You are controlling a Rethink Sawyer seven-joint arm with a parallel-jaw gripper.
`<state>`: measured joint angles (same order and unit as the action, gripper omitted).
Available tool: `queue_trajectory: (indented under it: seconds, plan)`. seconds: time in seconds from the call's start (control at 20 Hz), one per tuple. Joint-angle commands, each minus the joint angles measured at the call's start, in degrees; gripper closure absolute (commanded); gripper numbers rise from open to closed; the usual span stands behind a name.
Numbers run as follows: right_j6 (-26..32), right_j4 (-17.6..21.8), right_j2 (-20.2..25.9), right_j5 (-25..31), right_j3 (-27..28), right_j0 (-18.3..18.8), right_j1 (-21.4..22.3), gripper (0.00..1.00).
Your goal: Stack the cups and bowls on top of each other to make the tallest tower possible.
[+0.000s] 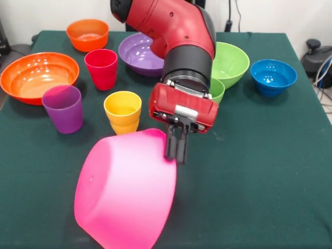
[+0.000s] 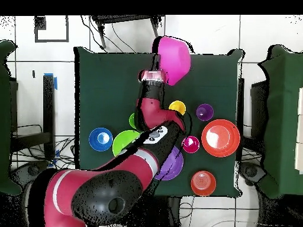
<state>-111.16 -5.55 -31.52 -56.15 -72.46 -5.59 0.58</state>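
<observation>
My gripper [image 1: 175, 154] [image 2: 157, 62] is shut on the rim of the large pink bowl [image 1: 124, 192] [image 2: 173, 59], which hangs tilted on its side near the table's front edge. Behind it stand the yellow cup [image 1: 123, 111], the purple cup [image 1: 63, 108] and the red cup [image 1: 101, 68], all upright. The light green cup [image 1: 218, 89] peeks out from behind the arm. Farther back sit the large orange bowl [image 1: 39, 77], small orange bowl [image 1: 87, 34], purple bowl [image 1: 136, 53], light green bowl [image 1: 231, 63] and blue bowl [image 1: 273, 77], all open side up.
The table is covered in a dark green cloth [image 1: 259, 155]. My arm [image 1: 184, 46] reaches over the purple bowl and the green cup. Cables and dark equipment lie beyond the table's right edge.
</observation>
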Motion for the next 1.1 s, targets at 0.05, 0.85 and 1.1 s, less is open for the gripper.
queue_trajectory:
  seconds: [0.05, 0.85, 1.1]
  plan:
    - [-15.26, 13.08, 18.04, 24.53, -2.17, 5.72, -3.56, 1.0]
    - [-17.68, 21.31, 29.43, 33.26, -5.27, 13.43, 0.85, 0.0]
    - [-17.99, 20.88, 29.24, 31.67, -5.13, 13.6, 0.5, 0.0]
